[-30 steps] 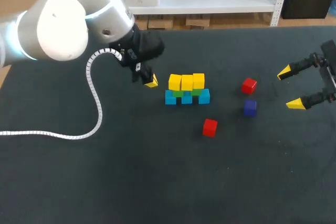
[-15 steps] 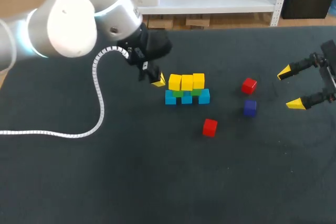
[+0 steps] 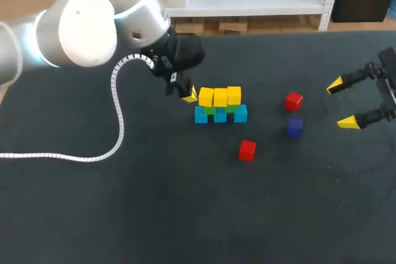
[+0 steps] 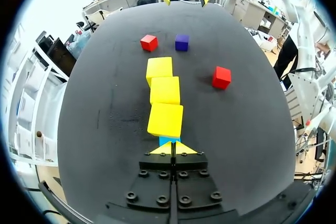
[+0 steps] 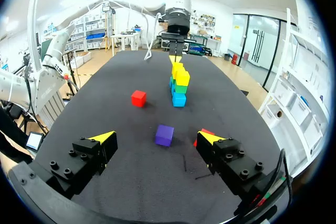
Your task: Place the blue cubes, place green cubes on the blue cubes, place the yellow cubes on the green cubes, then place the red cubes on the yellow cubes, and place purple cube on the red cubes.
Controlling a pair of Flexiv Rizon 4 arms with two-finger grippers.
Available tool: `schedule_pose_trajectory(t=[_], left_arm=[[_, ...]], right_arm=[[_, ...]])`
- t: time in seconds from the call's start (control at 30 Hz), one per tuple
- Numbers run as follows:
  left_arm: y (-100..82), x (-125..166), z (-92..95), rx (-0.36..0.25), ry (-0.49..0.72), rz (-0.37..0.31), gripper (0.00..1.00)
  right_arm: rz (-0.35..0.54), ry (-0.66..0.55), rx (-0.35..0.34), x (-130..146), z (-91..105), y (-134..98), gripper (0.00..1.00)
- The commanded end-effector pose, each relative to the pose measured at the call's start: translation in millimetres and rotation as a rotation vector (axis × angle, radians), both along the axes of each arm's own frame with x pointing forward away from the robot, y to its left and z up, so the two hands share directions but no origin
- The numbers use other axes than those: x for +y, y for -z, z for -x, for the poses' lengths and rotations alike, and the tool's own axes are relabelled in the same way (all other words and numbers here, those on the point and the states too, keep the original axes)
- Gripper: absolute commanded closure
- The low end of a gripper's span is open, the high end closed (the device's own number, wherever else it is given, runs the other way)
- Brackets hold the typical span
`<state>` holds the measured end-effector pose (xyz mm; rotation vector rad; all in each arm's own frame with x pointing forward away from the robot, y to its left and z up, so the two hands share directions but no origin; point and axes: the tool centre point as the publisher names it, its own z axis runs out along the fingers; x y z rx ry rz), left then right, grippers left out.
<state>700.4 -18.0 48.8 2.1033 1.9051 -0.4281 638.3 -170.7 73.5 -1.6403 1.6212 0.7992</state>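
One second's change: left gripper (image 3: 190, 96) had moved above the table (image 3: 185, 214) toward the stack, from a little short of it to just beside the stack's left end. Its coiled white cable (image 3: 117, 128) followed. Right gripper (image 3: 341, 103), stack and loose cubes had not shifted.

Left gripper: fingers pinched together, tips meeting, nothing between them. In the left wrist view the tips sat at the near yellow cube's lower edge. Contact could not be judged.

Right gripper: fingers spread wide, empty, near the table's right edge, well apart from every cube.

Stack, mid-table:
- three blue cubes (image 3: 220, 116) in a row on the table, with clear gaps between them
- two green cubes (image 3: 210, 110) on them, mostly hidden between the layers
- three yellow cubes (image 3: 220, 97) on top, side by side. The right one sat slightly further back, so the row was not quite straight.

Loose cubes, all flat on the table:
- two red cubes (image 3: 294, 100), one to the right of the stack and the other in front of it
- purple cube (image 3: 294, 127) just in front of the right-hand red one, not touching it
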Motion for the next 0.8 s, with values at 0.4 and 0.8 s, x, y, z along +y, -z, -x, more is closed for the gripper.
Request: schedule_pose_trajectory(t=[0.4,0.8], left_arm=[[0.5,-6.1,0.1,0.009,0.014,0.002,1.00],[-1.8,8.0,5.5,0.014,-0.031,0.003,0.71]], right_arm=[[-0.001,0.000,-0.001,0.2,-0.4,0.4,0.00],[-0.001,0.000,-0.001,0.2,-0.4,0.4,0.00]])
